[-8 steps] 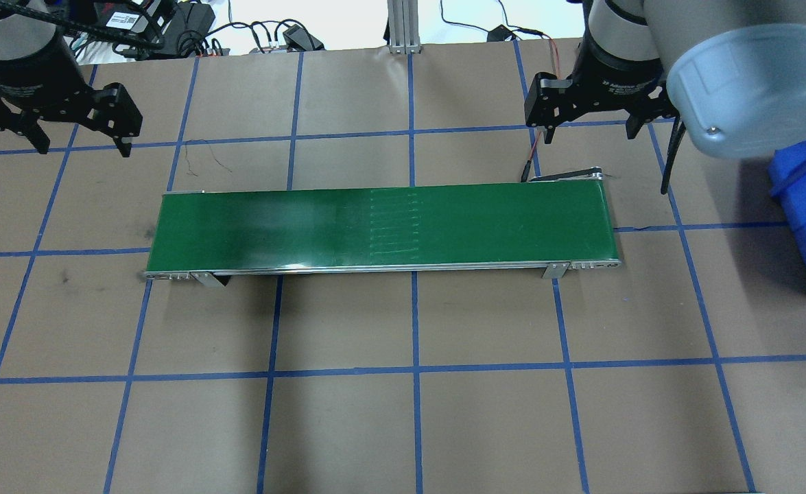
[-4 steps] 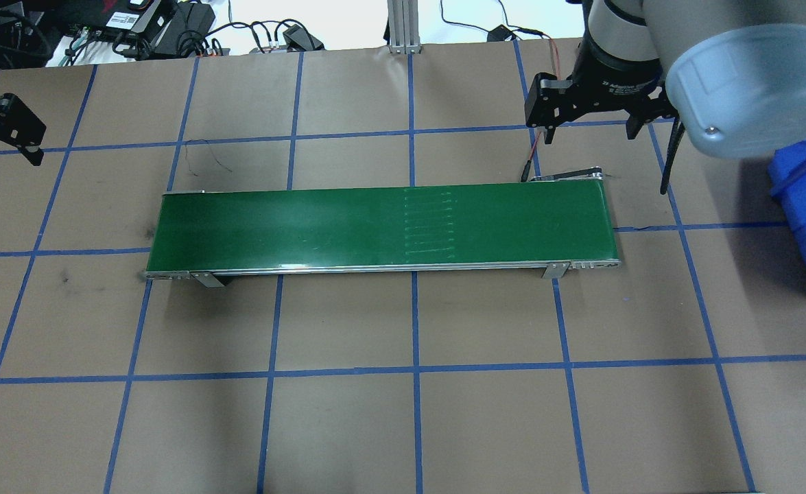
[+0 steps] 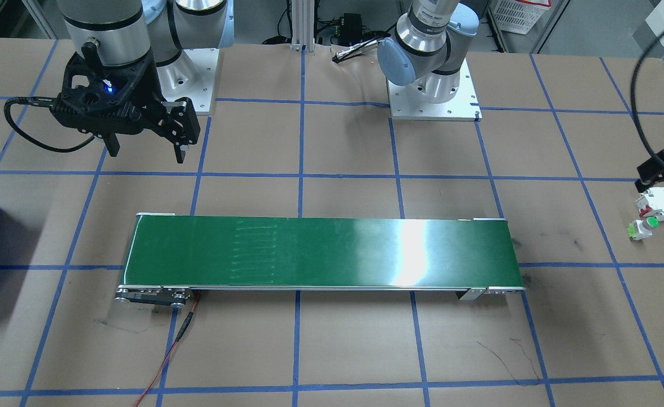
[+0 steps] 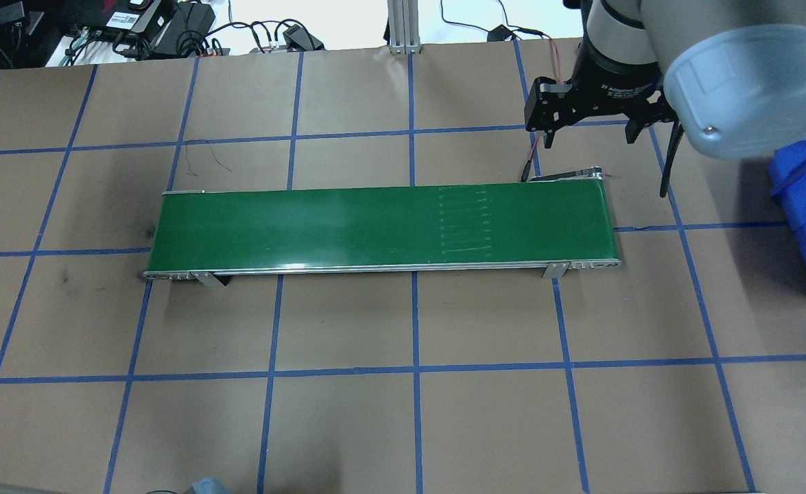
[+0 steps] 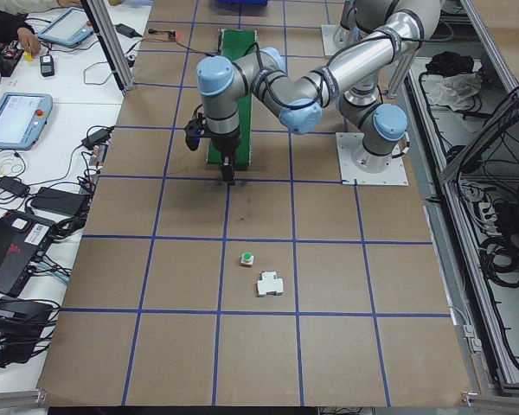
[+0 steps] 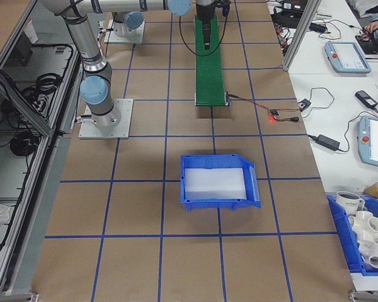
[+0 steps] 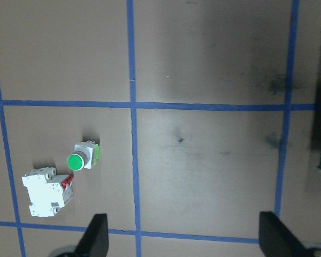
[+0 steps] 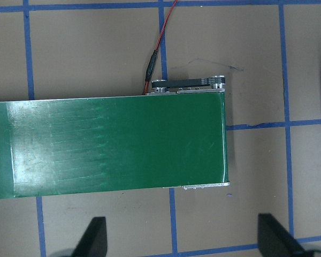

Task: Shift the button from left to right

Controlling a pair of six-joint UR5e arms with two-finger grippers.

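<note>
Left wrist view: left gripper (image 7: 183, 238) spread wide, button (image 7: 81, 157) beside breaker (image 7: 46, 191).

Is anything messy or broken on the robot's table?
Nothing looks broken. The button and the white breaker sit neatly side by side on the paper. The conveyor belt is bare. The paper only has dark smudges.

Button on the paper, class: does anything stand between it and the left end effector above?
Nothing visible does. In the left wrist view the button lies on bare paper, with only open table between it and the open left end effector. The white breaker sits close beside the button, on its far side from the end effector.
</note>
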